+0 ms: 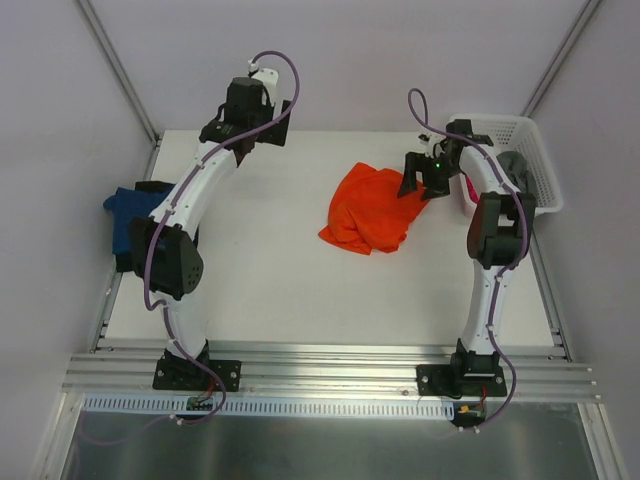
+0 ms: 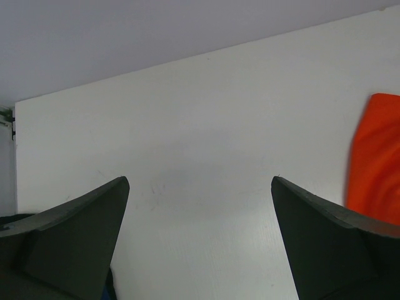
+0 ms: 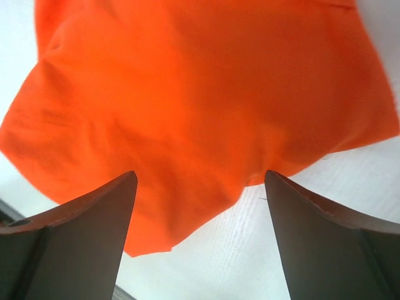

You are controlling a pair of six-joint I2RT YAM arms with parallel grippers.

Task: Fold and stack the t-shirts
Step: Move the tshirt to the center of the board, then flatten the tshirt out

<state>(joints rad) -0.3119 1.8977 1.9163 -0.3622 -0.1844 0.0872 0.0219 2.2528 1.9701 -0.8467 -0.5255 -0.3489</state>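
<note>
T-shirts: orange t-shirt lies crumpled, unfolded, mid-desk under the open, empty right end effector; dark blue t-shirt at the left edge; others in the basket; left end effector open over bare desk; folding judged largely outstanding.

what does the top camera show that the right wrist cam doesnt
Only the top view: the left arm, the right arm, the dark blue t-shirt at the table's left edge, and the white basket on the right. Only the right wrist view: the right gripper seen close up, open, with the cloth's edge and creases between its fingers. Both: the orange t-shirt and the white table.
</note>
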